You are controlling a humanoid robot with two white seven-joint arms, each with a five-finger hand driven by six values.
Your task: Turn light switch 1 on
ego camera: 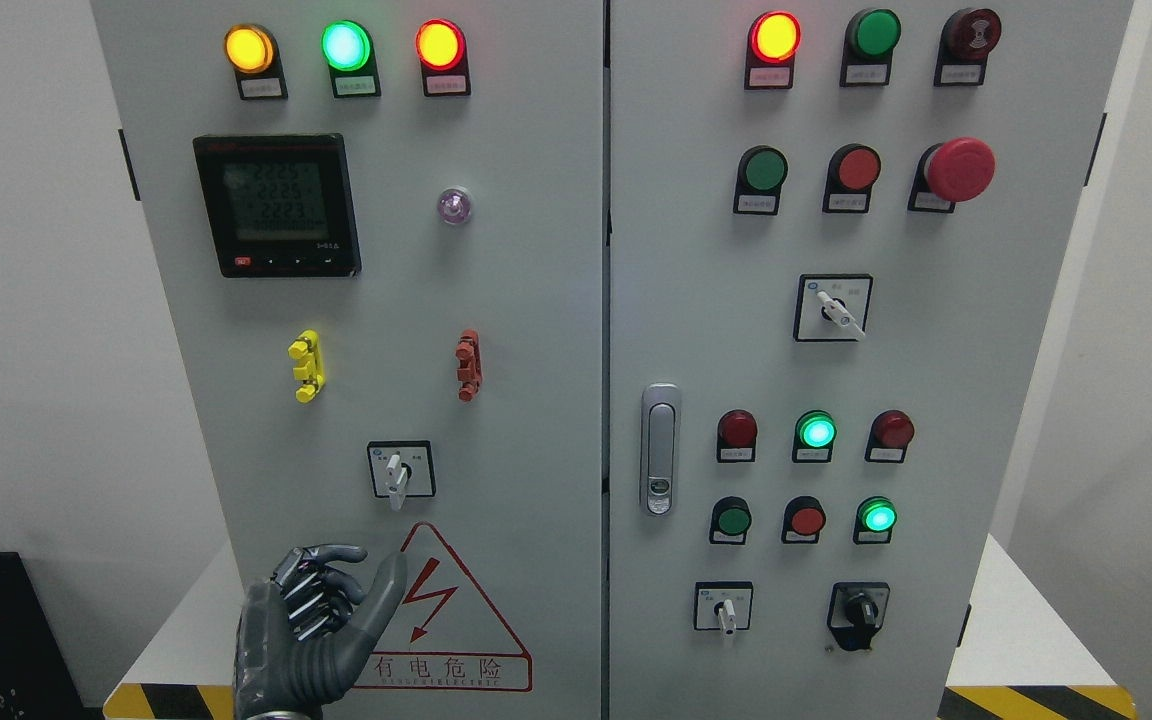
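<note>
A grey control cabinet (536, 300) with two doors fills the view. On the left door a white rotary switch (398, 472) sits in a black-framed square, its lever pointing down. My left hand (321, 615) is at the lower left, below and to the left of that switch and apart from it. Its fingers are curled toward the palm, the thumb sticks up toward the switch, and it holds nothing. I cannot tell which switch is number 1. My right hand is out of view.
The right door carries more rotary switches (833, 308) (724, 607), a black knob (858, 610), push buttons, lit lamps, a red emergency button (958, 168) and a door handle (660, 450). A red warning triangle (441, 615) sits beside my hand. Yellow (307, 366) and red (469, 366) clips are above the switch.
</note>
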